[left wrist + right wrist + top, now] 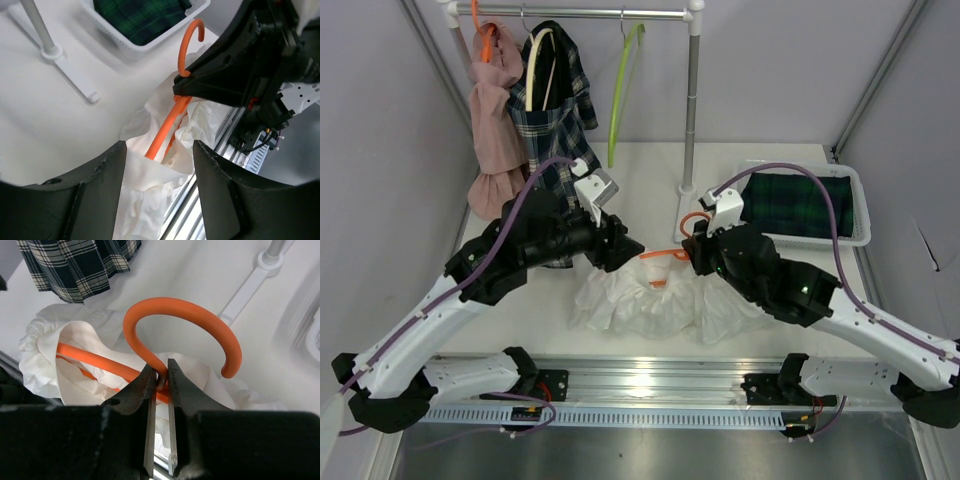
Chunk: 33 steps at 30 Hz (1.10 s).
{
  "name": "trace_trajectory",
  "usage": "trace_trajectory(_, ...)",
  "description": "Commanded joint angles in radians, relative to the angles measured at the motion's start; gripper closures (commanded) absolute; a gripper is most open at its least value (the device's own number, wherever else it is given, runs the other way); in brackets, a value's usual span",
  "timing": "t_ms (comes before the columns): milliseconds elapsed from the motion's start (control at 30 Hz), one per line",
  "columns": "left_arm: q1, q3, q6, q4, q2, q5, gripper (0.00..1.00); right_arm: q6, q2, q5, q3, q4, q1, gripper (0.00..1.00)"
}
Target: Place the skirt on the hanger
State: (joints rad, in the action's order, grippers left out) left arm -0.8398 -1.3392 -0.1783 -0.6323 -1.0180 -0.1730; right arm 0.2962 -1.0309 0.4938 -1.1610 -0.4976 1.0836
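The right gripper (pixel 161 376) pinches the orange hanger (pixel 185 310) at the base of its hook, jaws pressed tight against it. Just below those jaws, the hanger's arm runs into the white skirt (pixel 47 352). The left gripper (pixel 159 152) stands spread and empty over the skirt's waistband.

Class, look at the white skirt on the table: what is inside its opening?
An orange hanger runs into the white skirt. Its hook sits outside, pinched by the fingers of the right gripper. The hanger's far end is covered by fabric.
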Motion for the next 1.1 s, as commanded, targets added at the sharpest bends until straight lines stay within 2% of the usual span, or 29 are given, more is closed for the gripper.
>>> trace_trajectory(0, -0.005, -0.055, 0.12, -0.035, 0.004, -0.092, 0.38, -0.005, 0.06, -0.078, -0.086, 0.011, -0.039, 1.0)
trace_trajectory(300, -0.005, -0.035, 0.171, -0.086, -0.014, -0.209, 0.38, -0.012, 0.084, -0.156, -0.118, -0.029, -0.09, 1.0)
trace_trajectory(800, -0.007, 0.009, 0.215, -0.089, -0.057, -0.183, 0.43, -0.003, 0.089, -0.213, -0.157, -0.033, -0.094, 1.0)
trace_trajectory(933, -0.008, 0.038, 0.204, -0.055, -0.048, -0.204, 0.46, 0.004, 0.08, -0.234, -0.167, -0.025, -0.094, 1.0)
trace_trajectory(1033, -0.012, 0.044, 0.201, -0.05, -0.056, -0.215, 0.54, 0.011, 0.078, -0.25, -0.167, -0.016, -0.093, 1.0)
trace_trajectory(1067, -0.012, 0.044, 0.206, -0.049, -0.059, -0.215, 0.59, 0.015, 0.075, -0.253, -0.169, -0.012, -0.094, 1.0)
